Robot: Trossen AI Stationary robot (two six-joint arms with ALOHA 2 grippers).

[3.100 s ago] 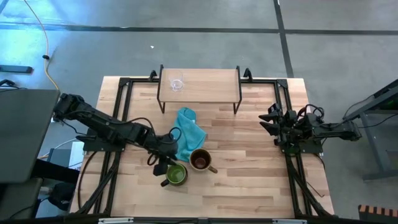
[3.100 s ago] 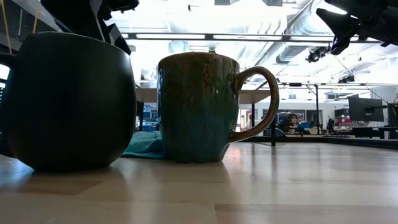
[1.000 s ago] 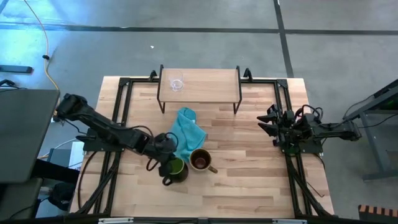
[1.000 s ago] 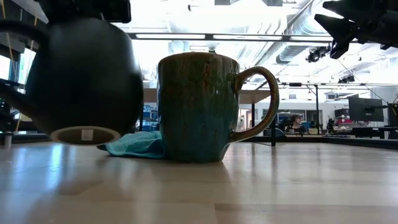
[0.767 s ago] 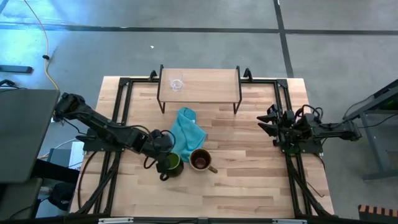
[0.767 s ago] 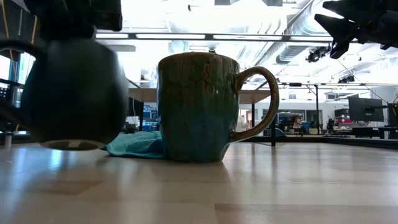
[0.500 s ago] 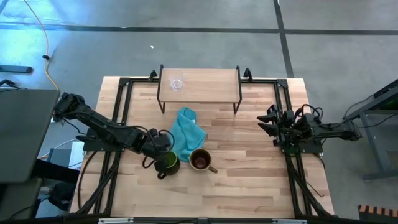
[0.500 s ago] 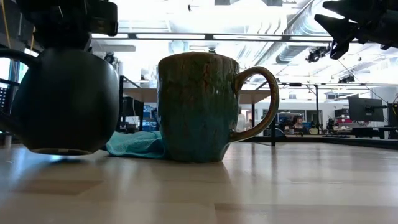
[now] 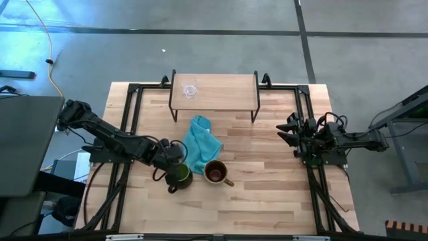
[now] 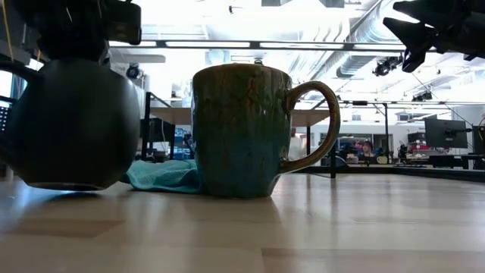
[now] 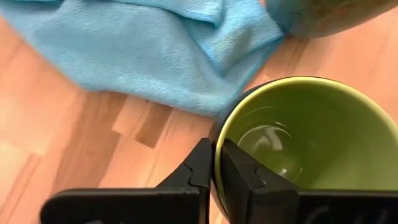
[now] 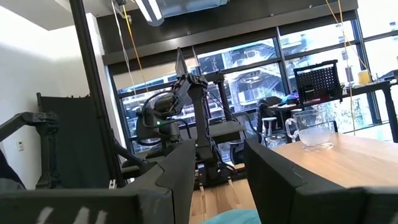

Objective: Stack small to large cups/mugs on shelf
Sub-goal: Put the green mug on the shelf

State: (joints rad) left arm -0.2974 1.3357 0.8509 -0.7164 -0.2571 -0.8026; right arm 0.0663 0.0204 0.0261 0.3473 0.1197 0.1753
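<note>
Two mugs sit low and centre in the overhead frame: the left gripper (image 9: 175, 166) pinches the dark mug's (image 9: 180, 175) rim, just left of the olive-tan mug (image 9: 215, 171). The right gripper (image 9: 283, 130) waits spread at right; the glass cup (image 9: 190, 90) stands on the shelf (image 9: 224, 90), upper centre.

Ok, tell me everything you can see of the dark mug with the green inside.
The dark mug is rounded, glossy, ceramic-looking, black outside and green inside, and empty. It is upright, its handle toward the table's front edge. The left gripper is shut on its rim, one finger inside, one outside. In the low view it hangs just clear of the tabletop, beside the teal cloth and left of the olive-tan mug.
</note>
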